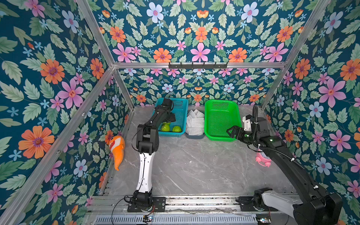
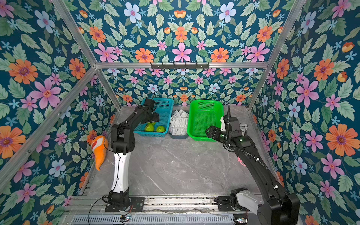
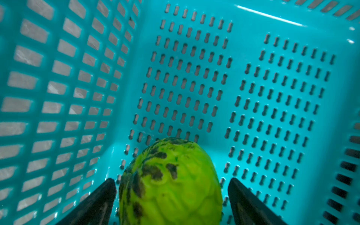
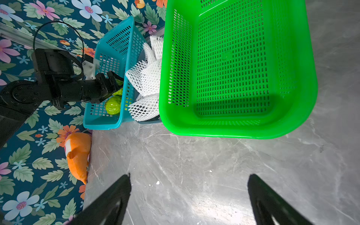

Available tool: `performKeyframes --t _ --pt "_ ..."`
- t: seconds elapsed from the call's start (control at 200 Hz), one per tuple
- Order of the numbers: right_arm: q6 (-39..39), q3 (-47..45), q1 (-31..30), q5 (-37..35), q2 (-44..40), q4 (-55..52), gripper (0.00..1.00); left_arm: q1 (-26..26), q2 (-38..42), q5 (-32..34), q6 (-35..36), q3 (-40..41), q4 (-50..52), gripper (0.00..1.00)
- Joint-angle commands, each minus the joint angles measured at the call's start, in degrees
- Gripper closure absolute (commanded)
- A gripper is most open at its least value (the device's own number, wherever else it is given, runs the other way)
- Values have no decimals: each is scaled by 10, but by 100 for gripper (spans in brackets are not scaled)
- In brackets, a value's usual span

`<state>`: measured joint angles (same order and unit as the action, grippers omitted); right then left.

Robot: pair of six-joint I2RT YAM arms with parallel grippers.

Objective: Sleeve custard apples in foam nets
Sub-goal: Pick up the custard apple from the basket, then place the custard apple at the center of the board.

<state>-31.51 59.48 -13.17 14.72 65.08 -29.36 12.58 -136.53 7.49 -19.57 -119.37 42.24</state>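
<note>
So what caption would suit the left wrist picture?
Open left gripper straddling a bumpy green custard apple inside the perforated turquoise plastic basket.

The custard apple [image 3: 171,185] is bright green with dark spots. The basket [image 3: 272,87] around it is blue. The foam nets [image 1: 194,124] are white.

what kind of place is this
Probably a staged robot test booth, not a real packing room: floral-print walls on an aluminium frame, two arms bolted to a front rail, custard apples in a blue basket.
</note>
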Motion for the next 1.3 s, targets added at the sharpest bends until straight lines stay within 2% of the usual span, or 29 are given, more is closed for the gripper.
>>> performKeyframes --t 0.0,0.2,0.51,0.745,0.905,1.11,1.295 --pt "-2 6 0 -6 0 -2 6 1 -4 -1 4 -7 9 15" --pt "-5 5 0 -4 3 -1 6 5 -4 3 16 -19 17 30" --pt "-13 -6 0 14 8 17 7 27 62 17 35 -18 30 33" --pt "-21 -25 -1 20 -9 24 8 87 147 21 49 10 33 33" --pt "-16 -26 -1 16 -24 13 8 143 227 44 54 88 17 35" --pt "-20 -42 -1 11 -42 16 8 232 353 54 28 264 -56 35" --pt "-33 -52 -1 14 -46 24 8 314 425 71 12 383 -108 35"
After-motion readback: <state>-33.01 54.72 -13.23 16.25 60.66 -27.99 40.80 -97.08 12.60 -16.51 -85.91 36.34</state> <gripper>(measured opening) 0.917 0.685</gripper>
